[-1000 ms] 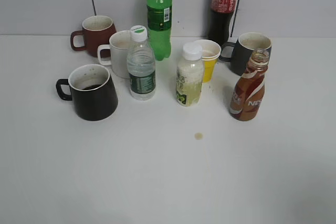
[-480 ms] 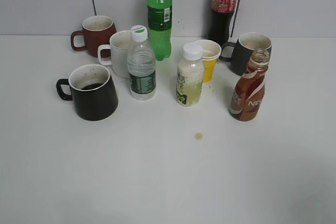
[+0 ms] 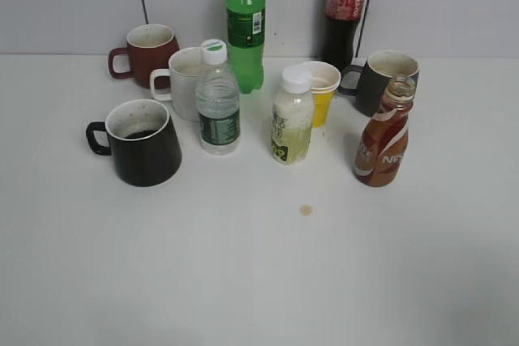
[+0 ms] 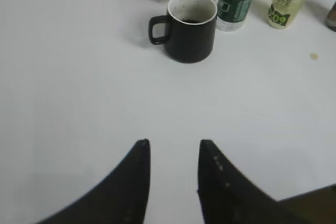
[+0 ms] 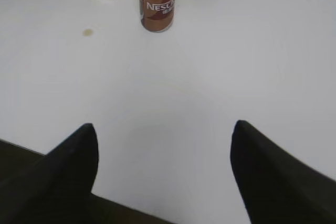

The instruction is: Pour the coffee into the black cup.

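Ahead of the right gripper [image 5: 164, 132], spread wide and gripping nothing, the coffee bottle [image 5: 157, 3] is standing; left gripper [image 4: 173, 145], narrowly parted and empty, is facing the black cup [image 4: 190, 27].

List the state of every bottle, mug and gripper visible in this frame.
Curvy brown coffee bottle: upright, uncapped.
Glossy black tapered mug: upright, dark liquid at bottom.
Clear water bottle: capped.
Pale yellow drink bottle: capped.
Green soda bottle: upright.
Dark cola bottle: upright, partly full.
Left gripper: open, narrow gap, empty.
Right gripper: open wide, empty.
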